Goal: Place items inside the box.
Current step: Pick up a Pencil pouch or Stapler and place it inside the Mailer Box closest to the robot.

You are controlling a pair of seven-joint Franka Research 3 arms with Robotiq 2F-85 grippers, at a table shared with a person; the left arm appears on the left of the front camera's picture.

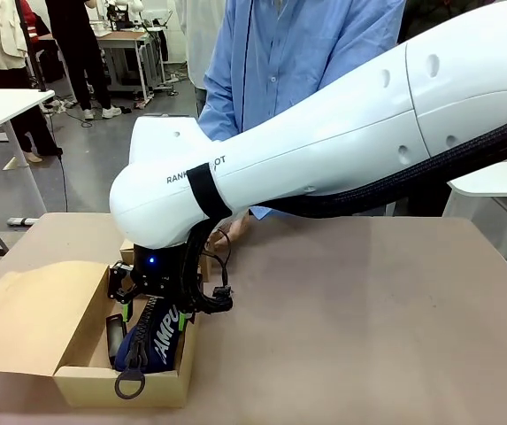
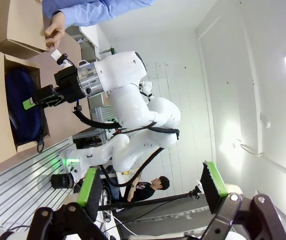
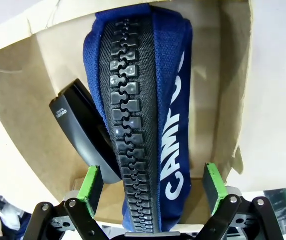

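Cardboard box (image 1: 94, 385) sits at the front-left of the table (image 1: 368, 310), its lid flap folded out toward the robot's left. The right arm reaches across from the right side, and the right gripper (image 1: 154, 314) hangs straight above the box, fingers pointing down into it. Its jaws are spread wide. In the right wrist view one green pad stands on each side of the larger navy zip pouch (image 3: 172, 75), with a gap on both sides, so there is no contact and no grip.

The pouch stands on edge inside the box, black zip teeth facing up and white lettering running along the side next to the zip. Its ring pull (image 1: 132, 382) hangs over the box's near wall in the front view. The black stapler (image 3: 80, 125) is also in the box, on the robot's left of the pouch and tucked against it.

A person in a blue shirt stands at the far side, with one hand (image 2: 55, 30) at a second cardboard box behind the open one.

The left gripper (image 2: 151, 187) has its fingers wide apart, plainly open, and is aimed away from the table at a white wall. In the left wrist view the box and right arm sit well off, near the picture's left edge.
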